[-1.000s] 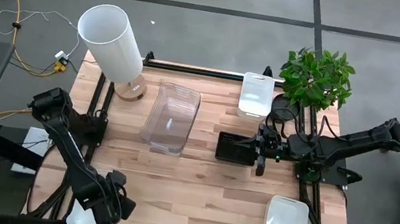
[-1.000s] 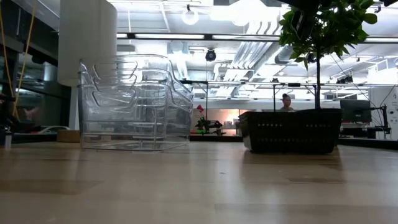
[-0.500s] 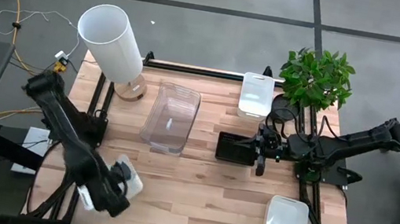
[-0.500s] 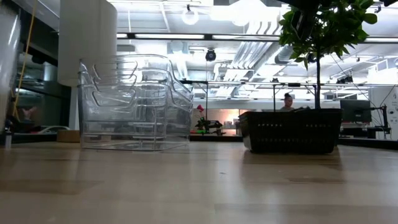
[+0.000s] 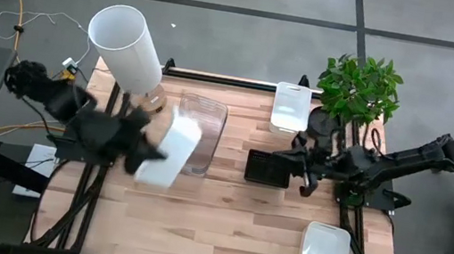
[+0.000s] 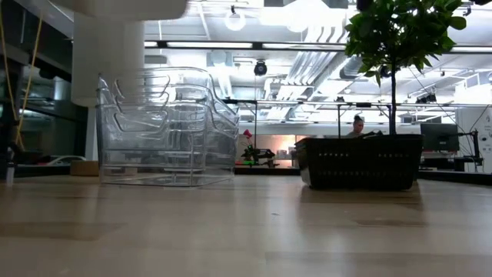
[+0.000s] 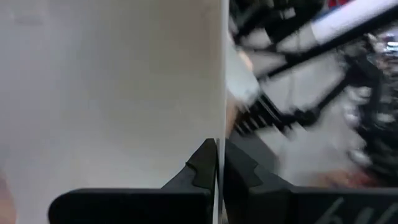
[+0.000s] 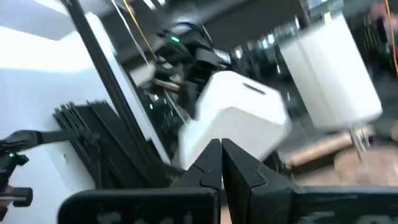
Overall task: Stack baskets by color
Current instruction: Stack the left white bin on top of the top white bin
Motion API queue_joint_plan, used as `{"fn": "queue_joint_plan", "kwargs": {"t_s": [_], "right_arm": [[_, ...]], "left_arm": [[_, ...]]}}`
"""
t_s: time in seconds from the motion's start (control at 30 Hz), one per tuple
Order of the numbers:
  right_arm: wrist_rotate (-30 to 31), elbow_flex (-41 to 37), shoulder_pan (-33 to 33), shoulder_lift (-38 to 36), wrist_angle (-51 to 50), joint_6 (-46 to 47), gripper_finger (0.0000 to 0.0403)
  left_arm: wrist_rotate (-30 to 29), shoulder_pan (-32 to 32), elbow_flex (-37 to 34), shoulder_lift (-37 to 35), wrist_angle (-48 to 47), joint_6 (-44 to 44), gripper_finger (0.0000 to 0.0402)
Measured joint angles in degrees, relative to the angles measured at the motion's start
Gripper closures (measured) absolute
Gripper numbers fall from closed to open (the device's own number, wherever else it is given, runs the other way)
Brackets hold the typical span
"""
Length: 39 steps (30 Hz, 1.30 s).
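Above the table's left side, I am carrying a white basket [image 5: 168, 147] in my left gripper [image 5: 145, 144], jaws clamped on its thin wall, just beside the clear baskets [image 5: 198, 127]. My right gripper [image 5: 304, 187] is rising and tilting up with jaws together by the black basket [image 5: 266, 168]. I judge this the white-stacking step; next I should be lining it over another white basket [image 5: 290, 107] at the far edge.

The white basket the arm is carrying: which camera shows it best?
The high view: the white basket shows whole in the left gripper. The left wrist view shows only its wall, the right wrist view a blurred side, the low view perhaps its underside.
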Motion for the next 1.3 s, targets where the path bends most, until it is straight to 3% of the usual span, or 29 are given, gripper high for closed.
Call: {"fn": "queue_joint_plan", "kwargs": {"t_s": [0.2, 0.4, 0.6, 0.83, 1.03, 1.3], "right_arm": [[0.0, 4.5, 0.0, 0.0, 2.4, -9.0, 0.0403], [-1.4, 15.2, 0.0, 0.1, -8.7, -18.1, 0.0403], [-0.7, 24.2, 0.0, 0.2, -23.3, -19.6, 0.0403], [1.7, 26.5, 0.0, 0.2, -26.4, -21.1, 0.0403], [4.2, 26.5, 0.0, 0.7, -27.0, -20.9, 0.0403], [4.7, 26.5, 0.0, 2.1, -26.6, -19.3, 0.0403]], "left_arm": [[5.6, 16.3, 5.0, 7.3, 7.2, 21.2, 0.0401], [10.0, 28.0, 5.3, 15.6, 25.5, 31.5, 0.0401], [13.4, 34.6, 5.3, 25.7, 42.9, 29.3, 0.0401], [14.1, 36.9, 5.3, 37.3, 59.6, 24.2, 0.0401], [9.6, 39.2, 5.5, 46.0, 69.2, 21.5, 0.0401], [15.3, 41.1, 16.5, 57.9, 71.5, 20.5, 0.0401]]}}
